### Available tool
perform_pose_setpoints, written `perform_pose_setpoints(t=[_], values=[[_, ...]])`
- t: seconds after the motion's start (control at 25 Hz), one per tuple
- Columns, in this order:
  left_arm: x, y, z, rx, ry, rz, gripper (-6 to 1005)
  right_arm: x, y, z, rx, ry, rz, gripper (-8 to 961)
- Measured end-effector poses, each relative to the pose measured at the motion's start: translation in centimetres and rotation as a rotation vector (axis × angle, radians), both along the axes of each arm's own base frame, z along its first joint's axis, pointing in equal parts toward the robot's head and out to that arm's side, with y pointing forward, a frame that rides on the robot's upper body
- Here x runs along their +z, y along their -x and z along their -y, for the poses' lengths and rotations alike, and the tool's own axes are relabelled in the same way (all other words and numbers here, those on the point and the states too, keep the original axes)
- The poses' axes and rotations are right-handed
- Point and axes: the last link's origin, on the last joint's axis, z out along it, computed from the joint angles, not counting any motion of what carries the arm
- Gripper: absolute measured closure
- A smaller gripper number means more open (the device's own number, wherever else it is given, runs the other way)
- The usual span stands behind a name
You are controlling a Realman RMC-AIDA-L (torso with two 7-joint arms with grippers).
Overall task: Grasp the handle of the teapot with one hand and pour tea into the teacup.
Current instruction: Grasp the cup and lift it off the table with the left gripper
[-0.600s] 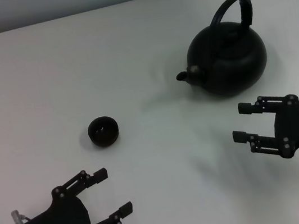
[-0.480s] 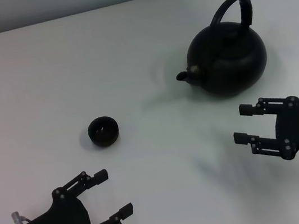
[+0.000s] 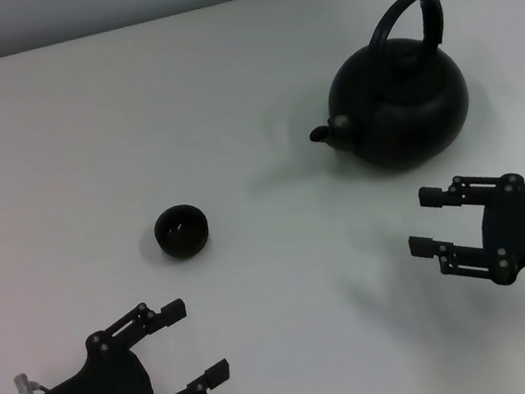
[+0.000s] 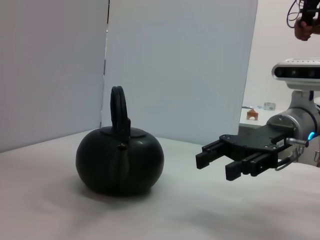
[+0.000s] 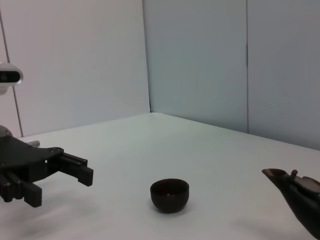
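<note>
Both black two-fingered grippers have slid slightly lower in frame: left gripper (image 3: 186,343) and right gripper (image 3: 429,220), fingers spread, empty. Squat matte-black teapot (image 3: 400,105) sits upper right, its arched handle (image 3: 406,19) ungrasped; tiny black teacup (image 3: 182,231) sits centre-left. A shallow pinch on the handle could let the pot swing and spill.

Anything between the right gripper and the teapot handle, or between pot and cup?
Nothing visible. The open right gripper sits in front of the teapot, with only bare table between it and the handle, and between the teapot and the teacup.

The teapot (image 4: 120,162) sits upright on the table (image 4: 50,210), handle (image 4: 119,111) arching overhead; the right tool (image 4: 215,162) hovers beside it, fingers apart.
</note>
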Motion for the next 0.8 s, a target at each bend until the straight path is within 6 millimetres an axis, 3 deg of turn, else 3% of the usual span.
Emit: perform_pose_setpoints(t=[0.32, 0.56, 0.68, 0.8], values=[[-0.1, -0.1, 0.0, -0.003, -0.010, 0.005, 193, 0.0, -0.1, 0.1, -0.008, -0.005, -0.004, 350], [0.8, 0.4, -1.5, 0.061, -0.156, 0.014, 194, 0.0, 0.0, 0.1, -0.007, -0.007, -0.008, 350], [1.2, 1.7, -3.5, 0.187, -0.295, -0.009, 195, 0.1, 0.0, 0.1, -0.009, -0.014, -0.014, 350], [1.2, 1.8, -3.7, 0.186, -0.329, -0.017, 197, 0.1, 0.0, 0.1, -0.010, -0.017, -0.017, 350]])
